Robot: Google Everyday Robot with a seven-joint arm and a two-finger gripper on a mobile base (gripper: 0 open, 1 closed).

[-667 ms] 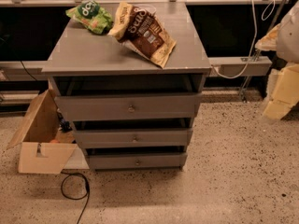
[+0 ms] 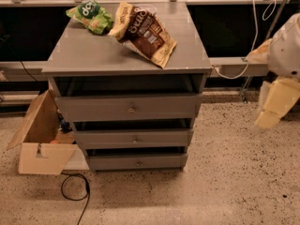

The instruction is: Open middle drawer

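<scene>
**Open Middle Drawer: Approach Under Way, No Contact**

We begin with the grey wooden cabinet (image 2: 93, 55) of 3 drawers. It holds nearly the same place in the view as 0.7 s ago. The white and cream robot arm (image 2: 286, 50) enters from the right edge, well apart from the cabinet. An open brown cardboard box (image 2: 40, 158) sits on the floor just beside the cabinet's left side, unchanged.

The grey flat-fronted wooden middle drawer (image 2: 103, 138) lies between the taller top drawer (image 2: 93, 108) and the shorter bottom drawer (image 2: 112, 162). Its front shows no shift from the earlier frame, so we judge the opening as not yet begun.

On the cabinet top lie 2 items, close together: a brown and yellow snack bag (image 2: 147, 34) and a green snack bag (image 2: 91, 15). Neither has moved.

The gripper (image 2: 272, 111) hangs at the arm's end, right of the cabinet. It sits slightly lower and a little nearer the cabinet than before, which is the only change we find. It is fully open. We read this as an early approach: the gripper has yet to travel left and down.

A black cable (image 2: 70, 191) loops on the floor before the box. The small round metal knob (image 2: 135, 139) sits at the centre of the middle drawer's front, untouched.
</scene>
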